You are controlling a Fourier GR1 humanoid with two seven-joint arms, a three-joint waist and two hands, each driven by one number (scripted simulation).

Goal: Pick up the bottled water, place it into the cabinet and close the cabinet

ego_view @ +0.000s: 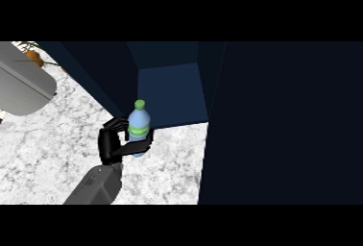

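— Item one: bottled water (139,126), blue, green cap and label. Location?

— Upright, off the counter (42,144), held at the mouth of the open cabinet (170,96). The recess lies at about one o'clock from the bottle, very near.

— Item two: the hand?

— Left hand (117,141), entering from six o'clock. Fingers (114,126) curled round the bottle's lower body and label, clamped on it; thumb side crosses the front low down. Right hand: not in sight.

— Item three: cabinet door (284,125)?

— The big dark panel at three o'clock looks to be the door, swung open.

— Handling note for this step?

— My judgement: keep the bottle vertical, carry it toward one o'clock, cap clearing the upper edge, base set well inside before the fingers spread. Then the door needs swinging shut.
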